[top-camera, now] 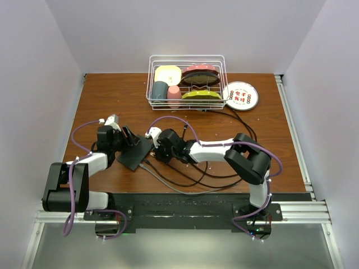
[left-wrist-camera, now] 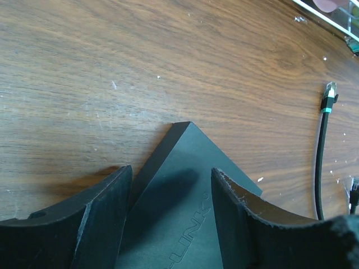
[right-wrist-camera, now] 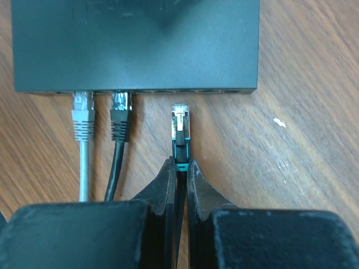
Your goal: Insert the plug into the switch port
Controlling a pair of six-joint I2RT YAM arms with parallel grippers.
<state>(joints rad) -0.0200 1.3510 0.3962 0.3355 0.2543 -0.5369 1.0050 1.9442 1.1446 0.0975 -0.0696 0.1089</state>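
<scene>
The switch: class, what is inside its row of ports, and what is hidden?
A grey plug and a black plug sit in two ports of the switch. The right gripper holds a third plug short of the row. The other ports' interiors are too dark to see.

From high above the near side, one camera takes in the whole table (top-camera: 263, 129), the switch (top-camera: 134, 155) small below. Both wrist cameras sit close to that switch: left over a corner, right facing its socket edge.

Matt black switch (right-wrist-camera: 134, 39), scuffed wood-grain table (left-wrist-camera: 168, 56), clear plastic plug (right-wrist-camera: 180, 116)
</scene>
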